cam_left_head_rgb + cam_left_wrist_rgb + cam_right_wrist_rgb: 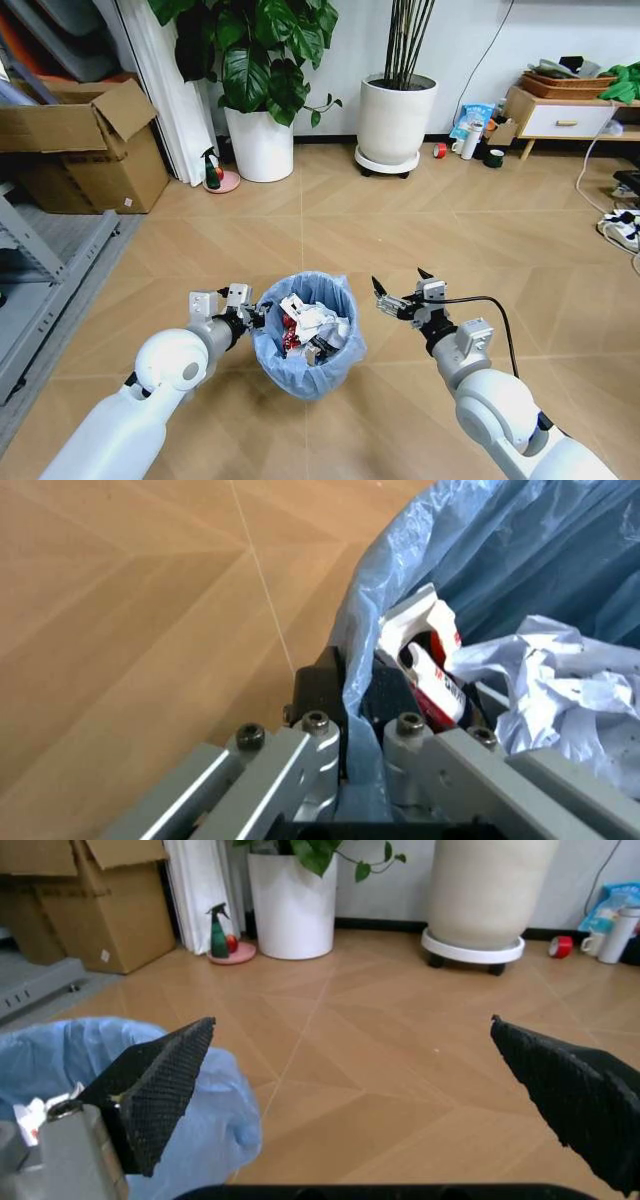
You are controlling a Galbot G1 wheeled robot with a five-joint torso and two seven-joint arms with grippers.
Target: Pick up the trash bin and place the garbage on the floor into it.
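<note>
At bin rim [262, 322] left gripper [255, 316] clamped; right gripper [398, 290] spread

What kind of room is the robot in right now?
Probably a lived-in home or office room: herringbone wood-look floor, large potted plants in white pots, a low side cabinet, and a cardboard box by metal shelving.

Head camera looks down; left wrist camera close on trash bin [305, 335].

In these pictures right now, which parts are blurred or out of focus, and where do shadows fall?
Head view: evenly lit, sharp; a soft shadow lies on the floor under the trash bin. Left wrist view: the left gripper, clamped on the bin's rim, looks soft up close. Right wrist view: the open right gripper has blurred near fingers; the room behind is clearer.
</note>
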